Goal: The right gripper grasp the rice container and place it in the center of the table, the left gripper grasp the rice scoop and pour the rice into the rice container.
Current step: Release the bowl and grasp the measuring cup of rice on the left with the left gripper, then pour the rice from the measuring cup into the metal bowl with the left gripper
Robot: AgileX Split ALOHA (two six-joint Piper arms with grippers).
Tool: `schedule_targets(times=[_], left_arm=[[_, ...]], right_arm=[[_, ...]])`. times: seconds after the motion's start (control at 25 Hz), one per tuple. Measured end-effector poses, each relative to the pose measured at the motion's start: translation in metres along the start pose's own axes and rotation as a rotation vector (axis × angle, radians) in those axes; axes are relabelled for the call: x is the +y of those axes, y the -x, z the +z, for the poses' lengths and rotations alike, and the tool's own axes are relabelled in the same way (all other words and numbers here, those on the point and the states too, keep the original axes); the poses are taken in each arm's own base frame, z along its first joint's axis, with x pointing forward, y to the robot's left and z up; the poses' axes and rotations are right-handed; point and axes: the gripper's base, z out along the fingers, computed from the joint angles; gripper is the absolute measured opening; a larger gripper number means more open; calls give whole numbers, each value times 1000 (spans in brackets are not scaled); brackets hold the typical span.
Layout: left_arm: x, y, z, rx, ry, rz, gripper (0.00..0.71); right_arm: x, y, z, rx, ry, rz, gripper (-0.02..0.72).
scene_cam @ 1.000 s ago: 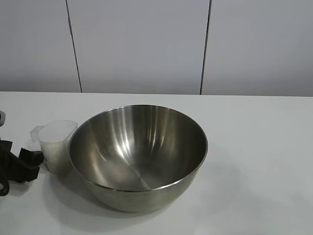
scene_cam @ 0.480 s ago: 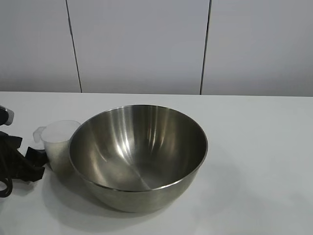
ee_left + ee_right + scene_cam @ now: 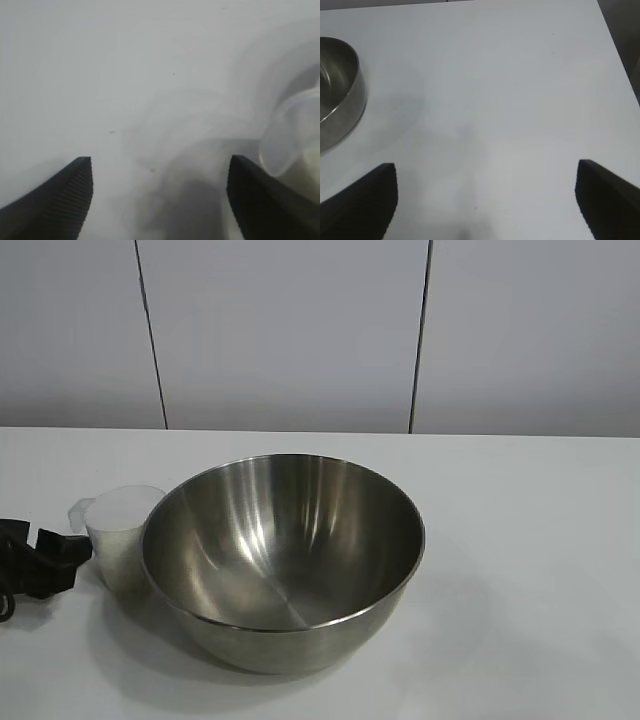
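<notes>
**Scoop stands beside the spread left fingers, not yet gripped**

The rice container (image 3: 283,558) is seen set near the middle of the table (image 3: 530,570), so the placing step can be judged done. The right gripper (image 3: 485,197) is kept back with its fingers wide apart and nothing between them; the container lies well off to one side of them.

The left gripper (image 3: 55,562) is held low at the table's edge, fingers (image 3: 60,200) apart, pointed toward the rice scoop (image 3: 118,533). In the wrist view the scoop (image 3: 292,135) appears just outside one fingertip rather than in the gap, so no hold is made. The scoop stands upright, close against the container's wall, presumably so the pour is short. Its contents look whitish, possibly rice, though this cannot be confirmed
</notes>
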Motion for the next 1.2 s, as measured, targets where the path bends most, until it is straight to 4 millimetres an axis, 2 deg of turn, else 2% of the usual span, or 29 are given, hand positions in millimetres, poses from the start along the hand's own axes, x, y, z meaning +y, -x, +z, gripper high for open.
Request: schedule_targets(times=[0.24,0.36,0.4,0.48,0.6,0.68,0.84,1.08,1.2], left_arm=[[3,20,3,-71,-3,10,510],[4,22,5,-82,-2,11,493],[4,22,5,-82,-3,11,461],[4,22,5,-82,-3,10,347],[4,22,5,-82,-5,11,125],[4,22,5,-82,-6,12,50],[2,22,5,-82,-20,19,12],[0,23,5,-87,-47,34,8],[0,30,3,-106,-48,44,8]], right_arm=[[0,0,0,0,0,0,661],[0,0,0,0,0,2,661],[0,0,0,0,0,3,661],[0,0,0,0,0,3,661],[0,0,0,0,0,3,661],[0,0,0,0,0,3,661],[0,0,0,0,0,3,661],[0,0,0,-1,0,11,661],[0,0,0,-1,0,11,661]])
